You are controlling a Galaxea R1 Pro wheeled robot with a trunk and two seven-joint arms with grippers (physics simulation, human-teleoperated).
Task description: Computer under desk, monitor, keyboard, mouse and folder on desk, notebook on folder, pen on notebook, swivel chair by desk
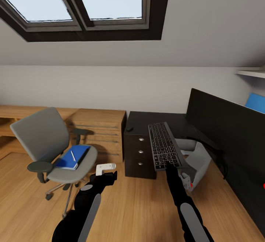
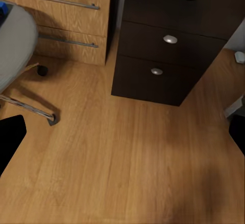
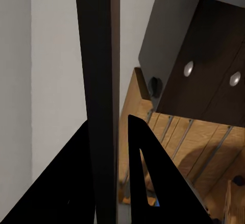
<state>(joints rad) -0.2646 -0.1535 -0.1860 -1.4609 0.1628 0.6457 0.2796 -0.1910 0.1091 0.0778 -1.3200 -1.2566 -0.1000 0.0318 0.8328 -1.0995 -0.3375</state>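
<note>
The right tool (image 1: 170,165) pinches the flat dark grey keyboard (image 1: 164,145) by one end above the black tabletop (image 1: 147,118); it could pivot and slip. The left tool (image 1: 106,168) hangs open.

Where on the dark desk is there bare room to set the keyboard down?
The desk top is bare between the mouse at its left edge and the monitor. Nearer the monitor's foot it is crowded. The right gripper holds the keyboard above that patch.

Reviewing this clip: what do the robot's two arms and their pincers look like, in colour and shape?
Both arms are glossy black, rounded segments with light grey panels along the forearms. The left pincer ends in short black fingers on a black wrist block. The right arm narrows to a slim black wrist at its right pincer; in its wrist view the fingers appear as flat black tapering blades. No cables or markings are visible.
</note>
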